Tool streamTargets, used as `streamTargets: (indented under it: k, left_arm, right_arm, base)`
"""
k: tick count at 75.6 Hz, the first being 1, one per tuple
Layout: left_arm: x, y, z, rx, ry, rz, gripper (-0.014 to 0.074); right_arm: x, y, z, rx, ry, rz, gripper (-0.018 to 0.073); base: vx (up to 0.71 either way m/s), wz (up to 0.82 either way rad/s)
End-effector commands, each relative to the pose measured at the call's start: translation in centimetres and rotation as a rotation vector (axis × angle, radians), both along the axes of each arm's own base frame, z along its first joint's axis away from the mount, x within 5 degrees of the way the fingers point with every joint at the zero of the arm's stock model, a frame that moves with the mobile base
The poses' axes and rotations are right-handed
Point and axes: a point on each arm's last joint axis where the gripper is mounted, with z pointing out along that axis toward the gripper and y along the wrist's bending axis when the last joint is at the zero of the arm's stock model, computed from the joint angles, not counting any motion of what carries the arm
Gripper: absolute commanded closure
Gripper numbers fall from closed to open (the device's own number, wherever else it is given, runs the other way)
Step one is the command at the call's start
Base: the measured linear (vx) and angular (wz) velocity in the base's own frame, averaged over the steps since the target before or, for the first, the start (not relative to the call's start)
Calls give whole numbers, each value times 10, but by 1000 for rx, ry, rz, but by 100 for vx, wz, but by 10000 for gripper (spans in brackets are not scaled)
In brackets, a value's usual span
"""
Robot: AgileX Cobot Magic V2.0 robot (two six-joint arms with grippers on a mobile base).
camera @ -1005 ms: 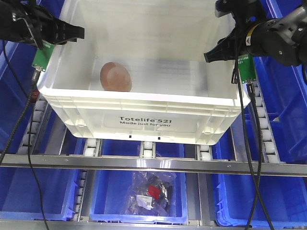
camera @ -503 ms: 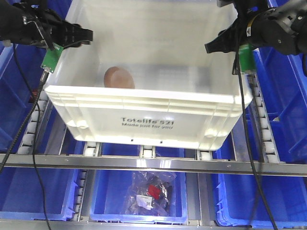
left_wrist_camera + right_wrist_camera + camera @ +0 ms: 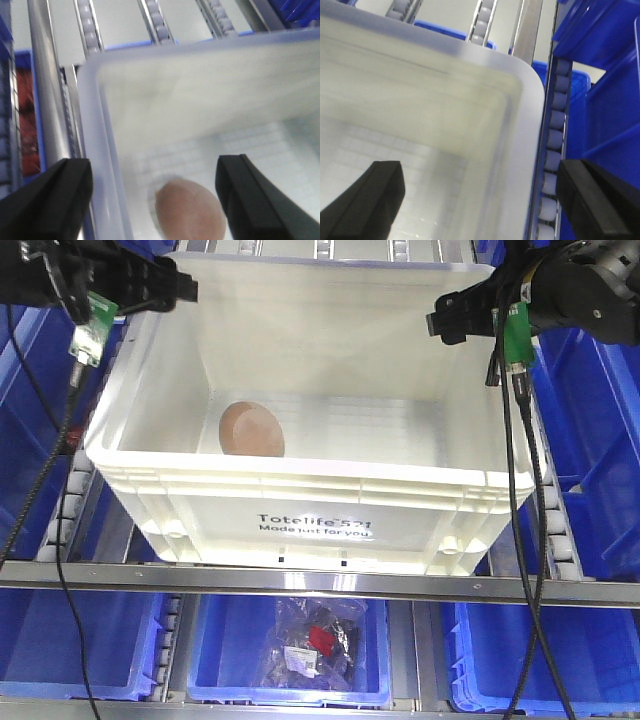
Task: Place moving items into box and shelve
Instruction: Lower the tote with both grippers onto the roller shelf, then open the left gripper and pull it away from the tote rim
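Observation:
A white box (image 3: 300,478) marked "Totelife 521" sits on the shelf's roller tracks. A brown egg-shaped item (image 3: 252,430) lies on its floor at the left; it also shows in the left wrist view (image 3: 187,210). My left gripper (image 3: 172,286) is open at the box's far left corner. In the left wrist view (image 3: 150,200) its jaws straddle the left wall (image 3: 100,150), one outside and one inside, without touching. My right gripper (image 3: 455,316) is open at the far right corner. In the right wrist view (image 3: 485,200) its jaws straddle the right wall (image 3: 530,125).
Blue bins stand on both sides of the box. A lower blue bin holds a clear plastic bag with a red part (image 3: 315,640). A metal rail (image 3: 120,575) crosses below the box. Rollers (image 3: 555,130) run along its right. Cables (image 3: 525,540) hang from both arms.
The box has shifted lower in the frame and a little right, and its far rim now shows. Both grippers have moved up the frame to the far corners, still open.

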Motion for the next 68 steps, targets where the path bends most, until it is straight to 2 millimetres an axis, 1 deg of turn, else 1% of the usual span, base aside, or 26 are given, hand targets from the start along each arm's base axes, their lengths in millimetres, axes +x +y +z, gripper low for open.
streamTargets:
  k: [1,22,36,42,50,57,64,68]
  left_arm:
    - [-11,1,34,-16,-126,0,28]
    - [-9,0,29,-11,-106,-3,79]
    - [-12,1,31,-10,-101,-6,94]
    - [-19,2,32,8,-53,-20,94]
    - [-28,3,26,38,50,-39,94]
    - [-42,5,32,52,93,-56,94]
    - [-60,10,39,51,84,-60,94]
    - [-68,13,37,51,55,-50,94]
  right_arm:
    - [-4,-1,31,16,-126,27,-62]
    - [-4,-1,31,15,-125,27,90]
    - [-4,-1,31,15,-125,27,169]
    - [-4,-1,31,15,-125,27,198]
    - [-4,-1,31,15,-125,27,234]
    - [-4,-1,30,15,-124,27,265]
    - [-4,-1,30,15,-124,27,293]
    - [-4,-1,30,15,-124,27,306]
  base:
    - [0,0]
    - [0,0]
    - [0,0]
    - [0,0]
    - [0,0]
    - [0,0]
    - [0,0]
    - [0,0]
